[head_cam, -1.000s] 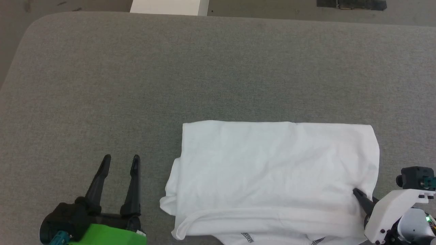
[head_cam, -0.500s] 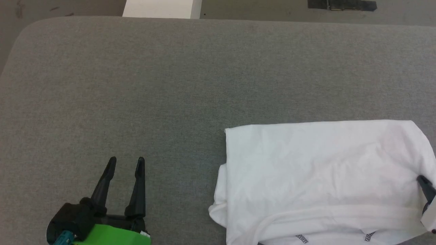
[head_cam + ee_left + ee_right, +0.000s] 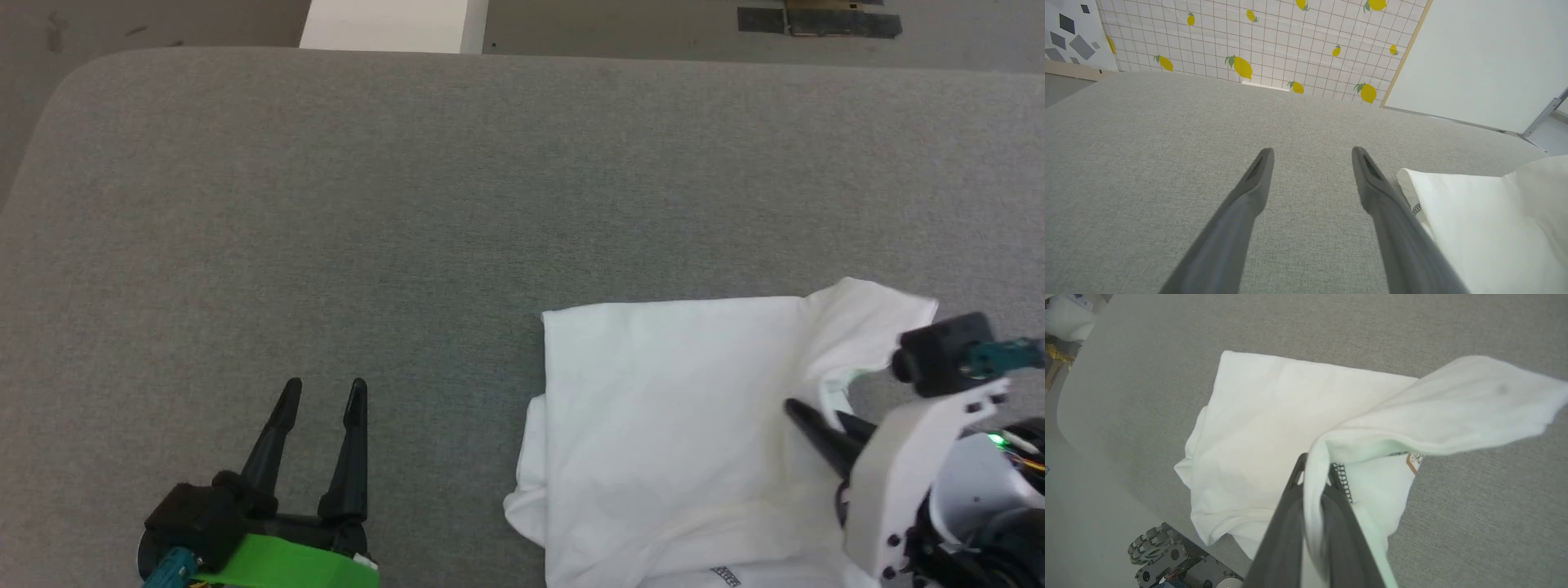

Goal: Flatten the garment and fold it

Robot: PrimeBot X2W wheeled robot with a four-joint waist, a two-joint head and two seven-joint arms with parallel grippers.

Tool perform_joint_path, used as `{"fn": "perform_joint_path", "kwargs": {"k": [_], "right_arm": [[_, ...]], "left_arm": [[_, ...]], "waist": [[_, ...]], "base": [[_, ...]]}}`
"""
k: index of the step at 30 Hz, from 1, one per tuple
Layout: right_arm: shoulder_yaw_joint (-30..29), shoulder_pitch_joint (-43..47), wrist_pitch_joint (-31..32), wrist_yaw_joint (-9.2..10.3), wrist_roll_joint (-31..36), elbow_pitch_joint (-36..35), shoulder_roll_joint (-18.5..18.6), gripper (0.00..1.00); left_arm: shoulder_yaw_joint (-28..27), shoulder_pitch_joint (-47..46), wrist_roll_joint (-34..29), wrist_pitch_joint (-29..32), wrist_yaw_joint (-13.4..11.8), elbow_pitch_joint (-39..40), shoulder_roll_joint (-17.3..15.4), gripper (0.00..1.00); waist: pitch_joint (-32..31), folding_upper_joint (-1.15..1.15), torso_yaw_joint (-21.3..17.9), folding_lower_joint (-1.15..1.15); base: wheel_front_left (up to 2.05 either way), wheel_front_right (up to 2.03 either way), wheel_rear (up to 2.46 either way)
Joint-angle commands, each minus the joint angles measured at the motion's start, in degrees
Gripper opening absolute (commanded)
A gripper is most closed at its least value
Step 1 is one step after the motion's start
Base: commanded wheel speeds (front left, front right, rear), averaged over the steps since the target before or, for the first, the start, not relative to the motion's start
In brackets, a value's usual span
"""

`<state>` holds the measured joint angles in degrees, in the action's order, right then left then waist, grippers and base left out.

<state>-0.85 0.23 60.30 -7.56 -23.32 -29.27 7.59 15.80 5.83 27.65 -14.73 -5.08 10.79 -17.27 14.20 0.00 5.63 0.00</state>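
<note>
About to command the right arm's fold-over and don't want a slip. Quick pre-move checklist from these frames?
1. Right gripper grip: ok, shut on the garment's lifted right edge.
2. Lifted flap off the table: ok, it hangs raised over the flat part.
3. Left gripper out of the way: ok, open, left of the garment and apart from it.
4. Landing area flat: ok, the left part lies smooth.
5. Left edge aligned: not ok, lower layers stick out at the near left corner.
6. Near hem on the table: cannot tell, cut off at the head view's bottom.
</note>
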Motion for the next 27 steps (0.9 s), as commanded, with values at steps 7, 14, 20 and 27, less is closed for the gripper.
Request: {"fn": "perform_joint_path", "kwargs": {"k": [7,14,20,27], "right_arm": [[11.5,-4.9,2.8,0.08,-1.4,0.8,0.6,0.0],[19.8,-9.2,-0.1,0.08,-0.7,8.9,-0.3,0.0],[24.0,-12.5,-6.2,0.08,1.5,19.3,-2.8,0.0],[26.5,-14.9,-12.3,0.08,5.9,33.0,-4.4,0.39]], "left_arm": [[0.1,-1.3,0.1,-0.3,1.5,-1.4,1.9,1.0],[0.4,-1.8,-0.3,-0.3,2.8,-2.9,3.1,1.0],[0.7,-2.3,-0.6,-0.3,3.7,-3.9,3.7,1.0],[1.3,-2.4,-0.7,-0.3,4.2,-5.4,4.3,1.0]], "waist": [[0.1,0.0,2.8,0.0],[0.0,0.0,4.8,0.0],[-0.1,0.0,6.2,0.0],[-1.4,0.0,7.1,0.0]], "base": [[0.0,0.0,0.0],[0.0,0.0,0.0],[0.0,0.0,0.0],[0.0,0.0,0.0]]}}
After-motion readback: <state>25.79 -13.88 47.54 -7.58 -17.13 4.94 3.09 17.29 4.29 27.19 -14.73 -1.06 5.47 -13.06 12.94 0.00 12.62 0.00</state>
